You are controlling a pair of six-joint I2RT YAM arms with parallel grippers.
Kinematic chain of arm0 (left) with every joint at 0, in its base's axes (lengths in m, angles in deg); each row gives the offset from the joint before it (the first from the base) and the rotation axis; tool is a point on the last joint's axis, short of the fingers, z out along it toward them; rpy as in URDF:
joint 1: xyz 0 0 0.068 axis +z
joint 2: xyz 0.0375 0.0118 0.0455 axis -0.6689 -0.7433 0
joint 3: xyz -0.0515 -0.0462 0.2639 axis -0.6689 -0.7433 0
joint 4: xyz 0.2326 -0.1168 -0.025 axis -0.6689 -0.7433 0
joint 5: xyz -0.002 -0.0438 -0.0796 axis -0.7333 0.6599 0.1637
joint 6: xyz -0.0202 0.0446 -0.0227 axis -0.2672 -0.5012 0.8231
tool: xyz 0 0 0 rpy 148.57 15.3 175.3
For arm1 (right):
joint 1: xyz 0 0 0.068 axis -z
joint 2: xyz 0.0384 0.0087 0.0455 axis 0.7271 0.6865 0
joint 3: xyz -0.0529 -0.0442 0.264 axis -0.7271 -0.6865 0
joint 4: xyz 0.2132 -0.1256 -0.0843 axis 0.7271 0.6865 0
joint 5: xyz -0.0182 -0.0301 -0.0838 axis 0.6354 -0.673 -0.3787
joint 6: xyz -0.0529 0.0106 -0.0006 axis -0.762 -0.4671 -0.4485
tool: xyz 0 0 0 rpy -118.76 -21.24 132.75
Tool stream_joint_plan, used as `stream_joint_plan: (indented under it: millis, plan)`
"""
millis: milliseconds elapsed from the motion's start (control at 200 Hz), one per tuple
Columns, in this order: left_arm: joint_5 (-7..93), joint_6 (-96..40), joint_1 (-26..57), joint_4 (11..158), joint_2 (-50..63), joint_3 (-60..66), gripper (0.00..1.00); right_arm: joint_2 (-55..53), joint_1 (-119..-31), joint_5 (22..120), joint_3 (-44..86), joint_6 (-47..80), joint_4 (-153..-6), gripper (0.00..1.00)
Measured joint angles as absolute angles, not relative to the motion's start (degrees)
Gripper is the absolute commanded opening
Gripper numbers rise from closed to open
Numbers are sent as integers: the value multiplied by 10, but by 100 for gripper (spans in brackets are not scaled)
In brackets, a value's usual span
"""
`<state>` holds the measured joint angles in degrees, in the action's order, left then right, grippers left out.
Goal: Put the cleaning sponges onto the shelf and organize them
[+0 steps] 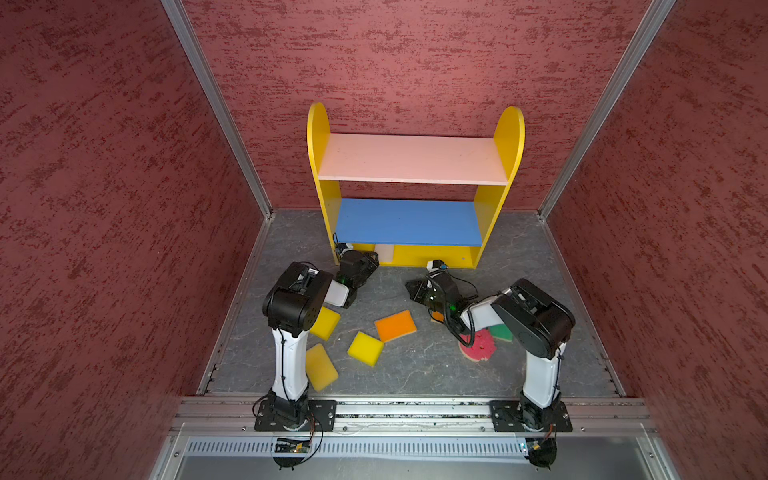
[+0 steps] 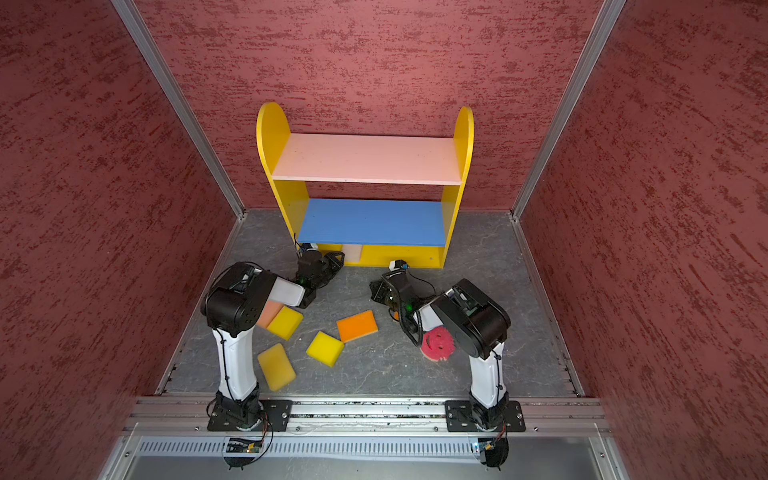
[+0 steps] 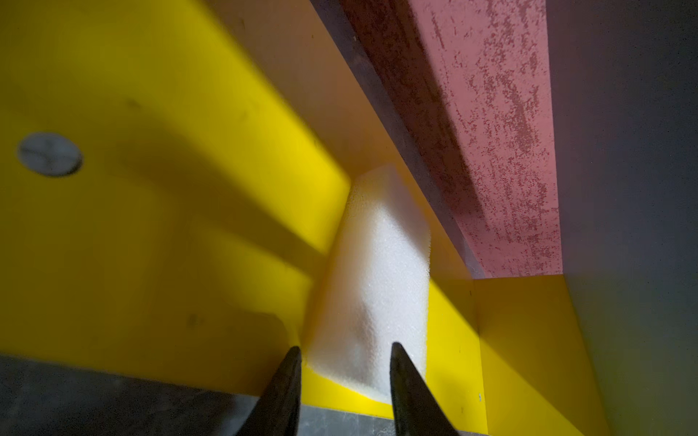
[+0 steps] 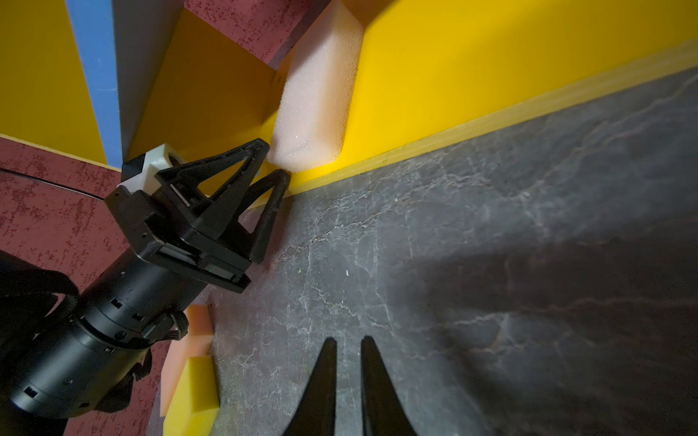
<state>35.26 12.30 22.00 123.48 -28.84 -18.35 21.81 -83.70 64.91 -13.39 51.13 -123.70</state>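
The shelf (image 1: 415, 160) (image 2: 365, 160) stands against the back wall. A cream sponge (image 1: 385, 252) (image 3: 377, 271) (image 4: 317, 94) stands on edge about a third of the way in from the left end of its yellow bottom board. My left gripper (image 1: 373, 261) (image 3: 345, 345) (image 4: 275, 160) is open just in front of that sponge, one tip at its near corner, nothing between the fingers. My right gripper (image 1: 411, 287) (image 4: 348, 339) hovers over bare floor before the shelf, its fingers a narrow slit apart and empty. On the floor lie an orange sponge (image 1: 395, 325), yellow sponges (image 1: 365, 348) (image 1: 326, 322) (image 1: 321, 365), a peach one (image 2: 269, 311), a pink smiley one (image 2: 436, 343) and a green one (image 1: 500, 331).
Red textured walls close in the grey floor (image 1: 415, 370) on three sides. A metal rail (image 1: 415, 409) with both arm bases runs along the front. The right arm's elbow hangs over the pink and green sponges; the left arm covers part of the peach one.
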Motion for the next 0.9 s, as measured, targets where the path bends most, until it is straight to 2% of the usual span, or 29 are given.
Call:
stream_joint_plan:
  millis: [461,756,902]
  plan:
    - [346,123,211,1217,-296,-165,19,234,-828,662,-134,519,-1253,17]
    - [344,123,203,1215,-296,-164,19,236,-826,671,-141,522,-1267,17]
    - [342,123,199,1214,-295,-164,23,236,-824,672,-147,524,-1275,18]
